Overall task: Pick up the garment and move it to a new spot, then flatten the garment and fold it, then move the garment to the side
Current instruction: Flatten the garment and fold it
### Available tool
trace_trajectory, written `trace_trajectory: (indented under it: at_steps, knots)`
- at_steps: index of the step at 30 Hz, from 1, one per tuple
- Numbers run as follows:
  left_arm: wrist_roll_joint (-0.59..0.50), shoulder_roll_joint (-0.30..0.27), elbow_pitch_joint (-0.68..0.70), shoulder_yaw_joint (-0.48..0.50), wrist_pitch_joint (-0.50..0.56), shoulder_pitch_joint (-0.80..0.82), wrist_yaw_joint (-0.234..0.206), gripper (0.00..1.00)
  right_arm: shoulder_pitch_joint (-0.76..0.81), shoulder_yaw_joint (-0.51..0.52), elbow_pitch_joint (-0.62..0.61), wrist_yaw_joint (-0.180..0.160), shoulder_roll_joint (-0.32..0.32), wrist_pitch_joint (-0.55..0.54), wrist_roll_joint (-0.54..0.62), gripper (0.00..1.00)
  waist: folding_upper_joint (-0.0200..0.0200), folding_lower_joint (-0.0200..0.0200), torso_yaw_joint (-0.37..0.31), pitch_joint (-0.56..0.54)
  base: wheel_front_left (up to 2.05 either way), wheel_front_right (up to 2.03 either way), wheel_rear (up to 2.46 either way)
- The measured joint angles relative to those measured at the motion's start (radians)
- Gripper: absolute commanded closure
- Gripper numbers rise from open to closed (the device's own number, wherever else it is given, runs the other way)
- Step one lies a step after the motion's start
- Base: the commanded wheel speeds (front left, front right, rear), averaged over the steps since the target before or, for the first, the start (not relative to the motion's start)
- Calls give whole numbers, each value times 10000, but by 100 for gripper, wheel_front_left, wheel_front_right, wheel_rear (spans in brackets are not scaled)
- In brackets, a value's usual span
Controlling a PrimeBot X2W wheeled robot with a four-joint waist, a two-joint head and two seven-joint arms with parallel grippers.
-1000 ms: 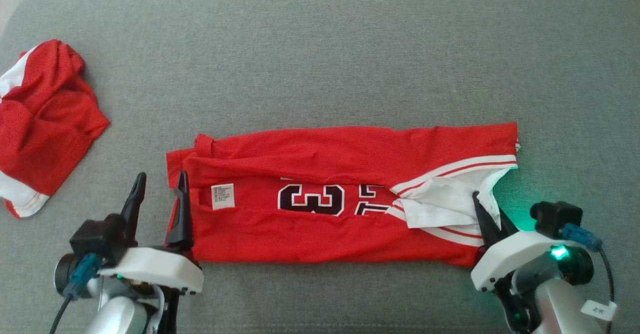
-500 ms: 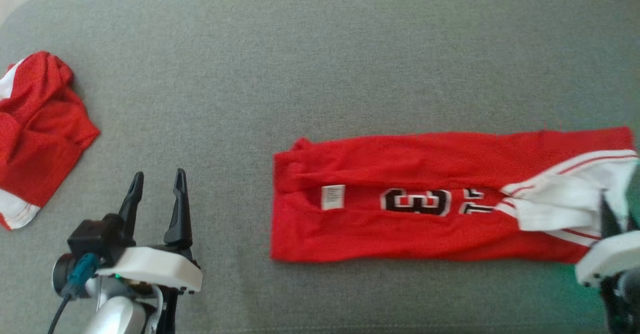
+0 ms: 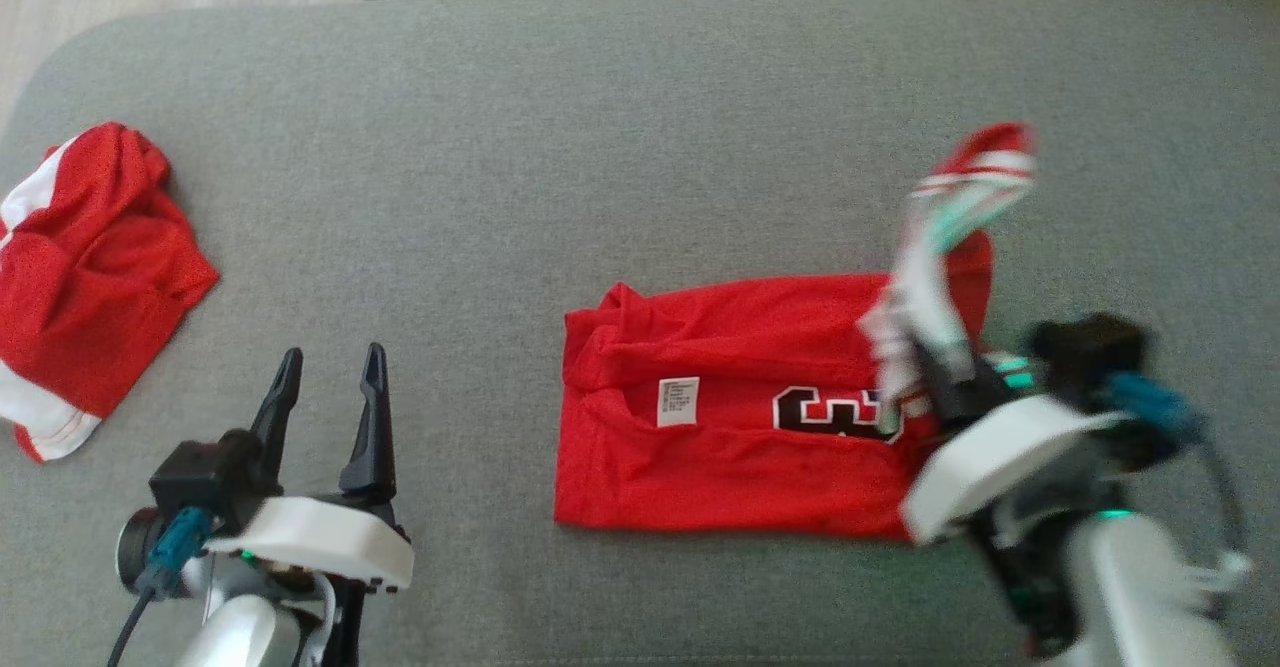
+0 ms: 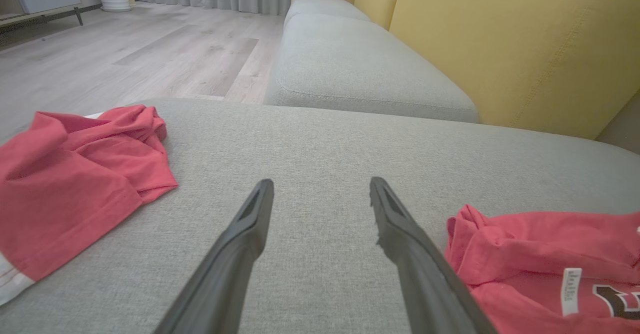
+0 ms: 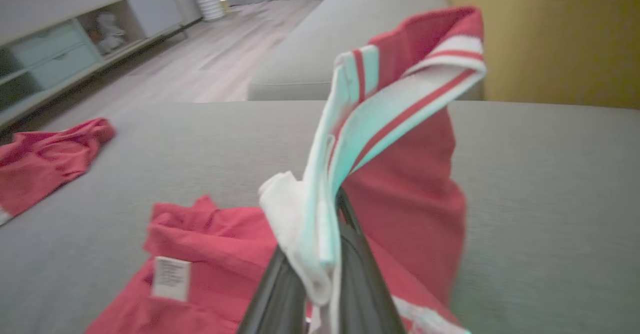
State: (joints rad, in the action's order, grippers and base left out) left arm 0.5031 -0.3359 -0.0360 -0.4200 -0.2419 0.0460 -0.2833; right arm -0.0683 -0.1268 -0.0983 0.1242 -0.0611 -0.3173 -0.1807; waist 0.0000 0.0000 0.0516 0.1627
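Observation:
The garment (image 3: 720,417) is a red jersey with a black number and a white label, lying on the grey sofa cushion (image 3: 640,147). My right gripper (image 3: 940,377) is shut on its white-and-red striped end, which stands lifted and curled over the right part of the body. In the right wrist view the striped cloth (image 5: 380,103) rises from between the closed fingers (image 5: 360,274). My left gripper (image 3: 333,357) is open and holds nothing, resting left of the garment and apart from it. The left wrist view shows the garment's (image 4: 540,259) left end just right of the fingers (image 4: 400,234).
A second crumpled red-and-white garment (image 3: 90,277) lies at the cushion's left edge. Another grey cushion (image 4: 350,68) and a yellow backrest (image 4: 500,38) stand beyond. Wooden floor (image 4: 125,48) lies past the left edge. Bare cushion spreads behind the jersey.
The right gripper pulled the garment to the right, away from the left gripper, then lifted the striped end and swung it back leftward over the body. The left gripper stayed put, open.

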Motion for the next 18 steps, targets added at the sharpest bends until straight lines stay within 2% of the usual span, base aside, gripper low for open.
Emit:
trace_trajectory:
  at_steps: [8,10,14,15,16,18]
  knots:
    - [0,113,-151,-194,-4,62,121,0,-1034,-3641,2021,0,21,397,-1967,100,0,0,431,59,0,0,0]
    - [-2,236,-221,-270,-6,111,201,0,-1313,-4148,2640,0,17,662,-2205,100,0,0,599,119,0,0,0]
    - [-2,295,-345,-272,-19,315,209,0,-1769,-4424,3799,0,8,1114,-2476,100,0,0,880,301,0,0,0]
    - [-2,297,-364,-253,-19,340,209,0,-1880,-4452,4029,0,4,1198,-2508,58,0,0,923,352,0,0,0]
    - [-2,299,-403,-242,-21,374,232,0,-1987,-4472,4199,0,-4,1340,-2548,0,0,1,959,400,0,0,0]
    - [-2,299,-460,-192,-52,398,282,0,-2200,-4543,4362,0,-10,1653,-2600,0,0,1,979,459,0,0,0]
